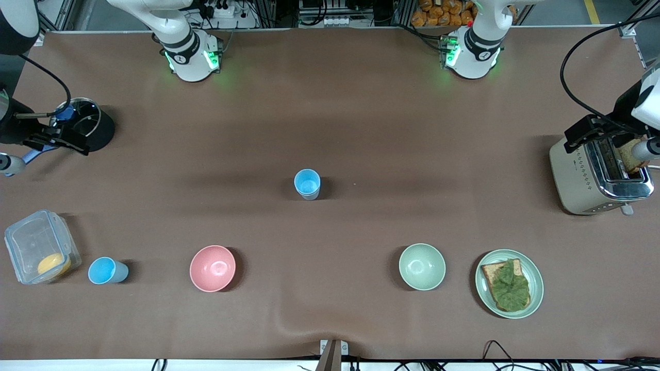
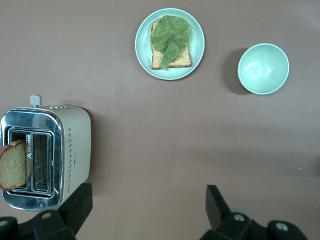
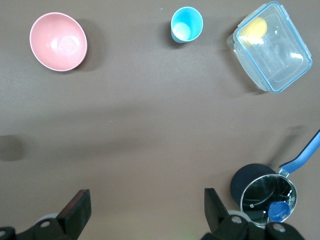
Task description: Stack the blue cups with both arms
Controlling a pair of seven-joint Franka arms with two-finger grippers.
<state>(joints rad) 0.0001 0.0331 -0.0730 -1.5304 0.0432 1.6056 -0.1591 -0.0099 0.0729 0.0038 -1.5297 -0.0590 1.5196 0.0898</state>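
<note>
One blue cup [image 1: 307, 183] stands upright at the middle of the table. A second blue cup [image 1: 105, 270] stands near the front camera toward the right arm's end, between a clear container and the pink bowl; it also shows in the right wrist view [image 3: 186, 24]. My right gripper [image 1: 62, 139] hangs open and empty beside a steel pot; its dark fingers [image 3: 75, 210] are spread wide over bare table. My left gripper [image 1: 588, 135] hangs open and empty over the toaster's edge, its fingers [image 2: 217, 205] spread wide. Neither gripper is near a cup.
A pink bowl [image 1: 212, 268], a pale green bowl [image 1: 422, 266] and a plate [image 1: 536, 288] with toast and lettuce line the near side. A toaster [image 1: 582, 180] holds a bread slice at the left arm's end. A steel pot [image 1: 90, 126] and a clear container [image 1: 38, 247] are at the right arm's end.
</note>
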